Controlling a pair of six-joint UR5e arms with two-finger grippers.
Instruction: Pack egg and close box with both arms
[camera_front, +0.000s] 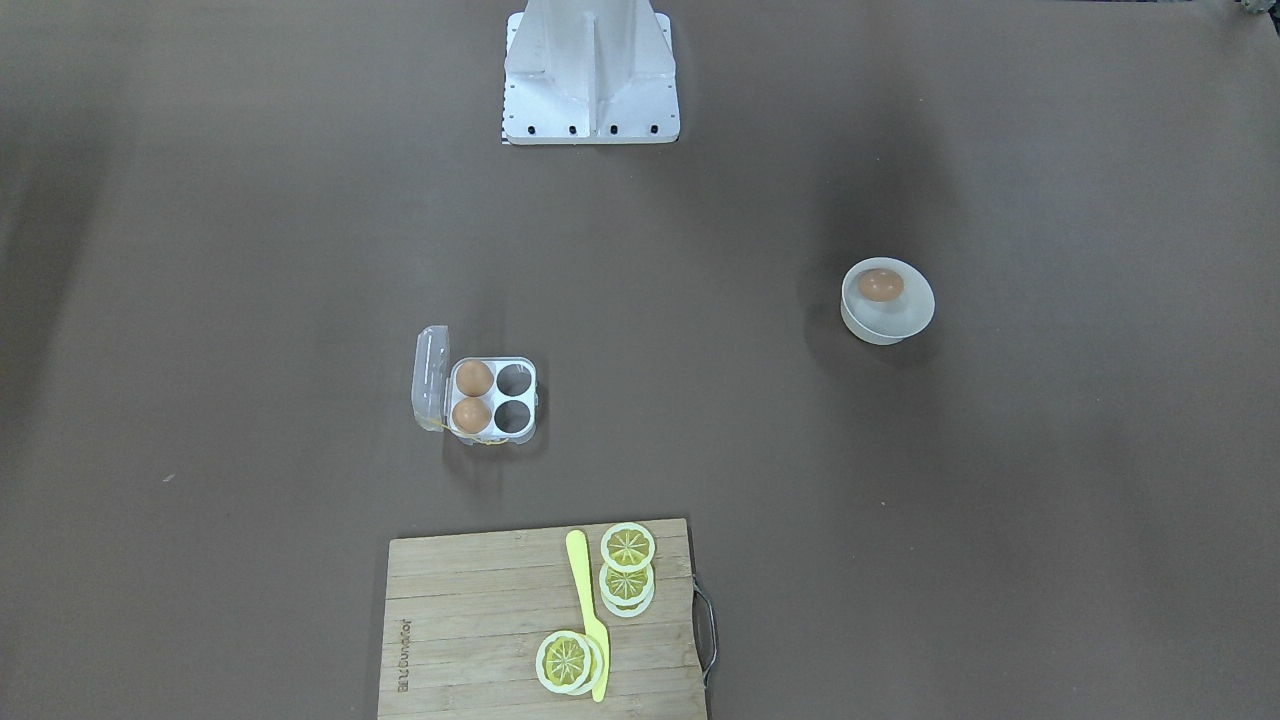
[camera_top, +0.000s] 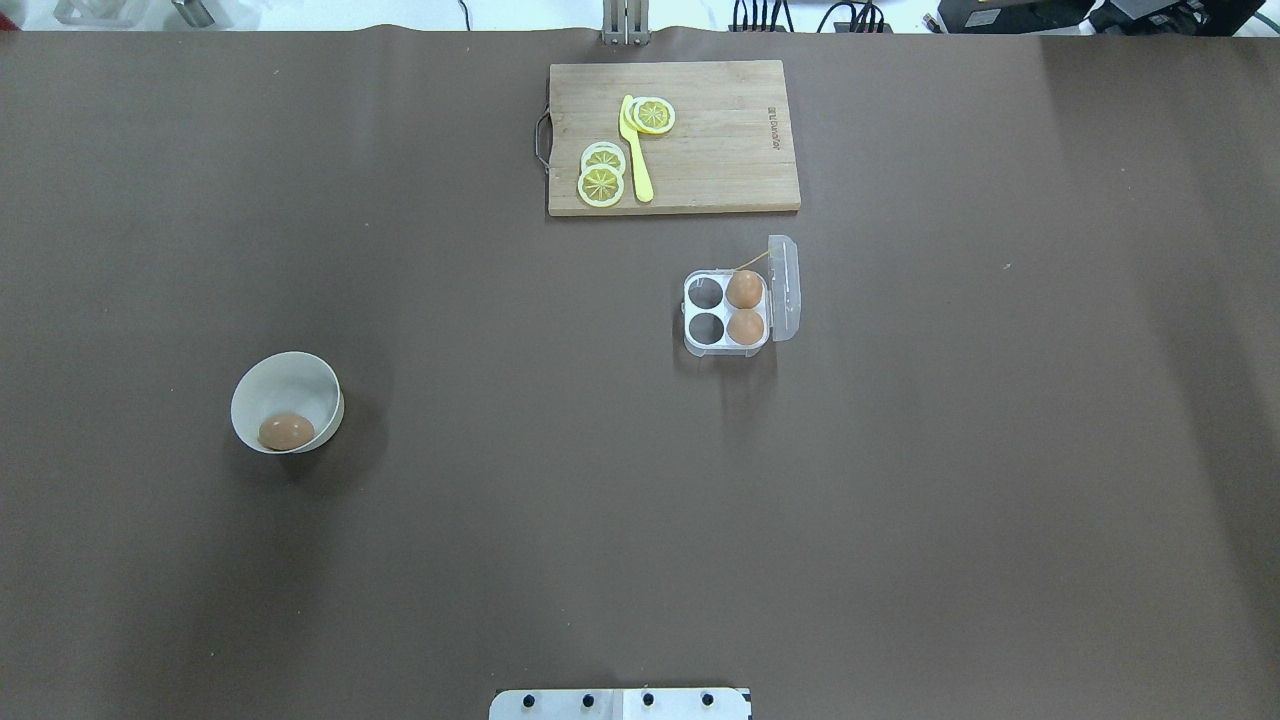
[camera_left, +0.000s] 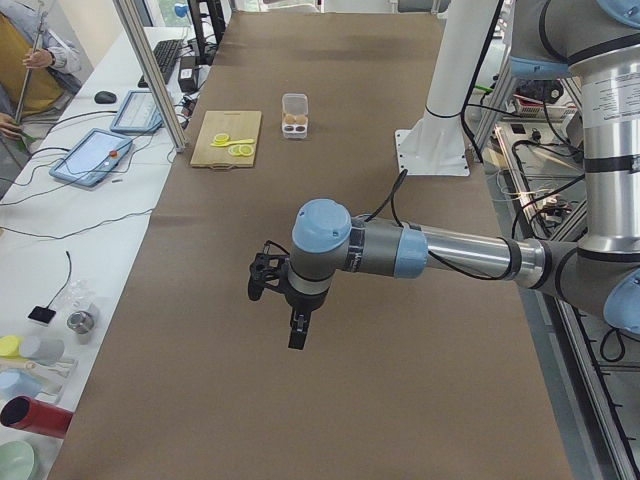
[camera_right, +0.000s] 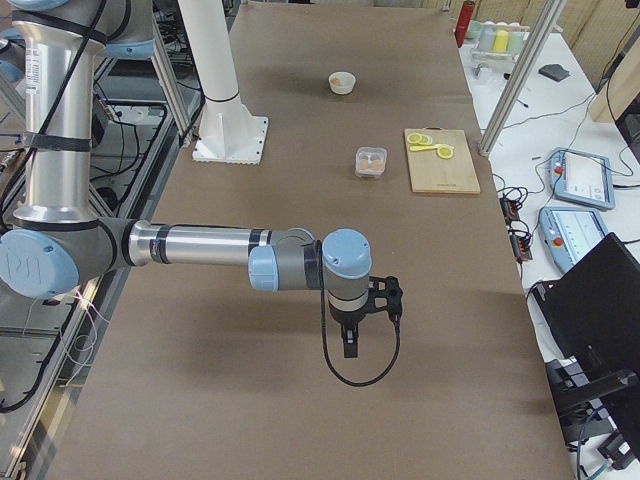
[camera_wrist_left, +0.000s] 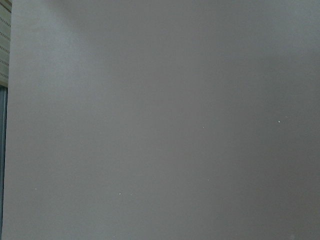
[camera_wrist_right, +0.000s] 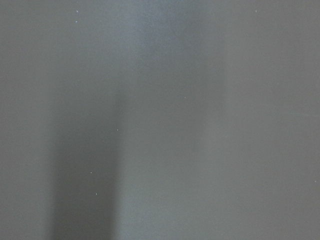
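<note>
The egg (camera_top: 286, 431) lies in a round white bowl (camera_top: 248, 392) on the table's left side; it also shows in the front-facing view (camera_front: 880, 285). The box (camera_top: 727, 346) stands right of centre with its clear lid (camera_top: 784, 288) hinged open. Two look-alike brown eggs fill its right cells and the two left cells are empty. My left gripper (camera_left: 262, 282) shows only in the left side view, hovering over bare table far from the bowl. My right gripper (camera_right: 348, 329) shows only in the right side view, far from the box. I cannot tell whether either is open.
A wooden cutting board (camera_top: 720, 150) with lemon slices (camera_top: 601, 184) and a yellow knife (camera_top: 637, 160) lies at the far edge, just beyond the box. The white arm stand (camera_front: 590, 80) is at the robot's side. Both wrist views show brown table cover, and the left one also shows the table's edge and something pale beyond it.
</note>
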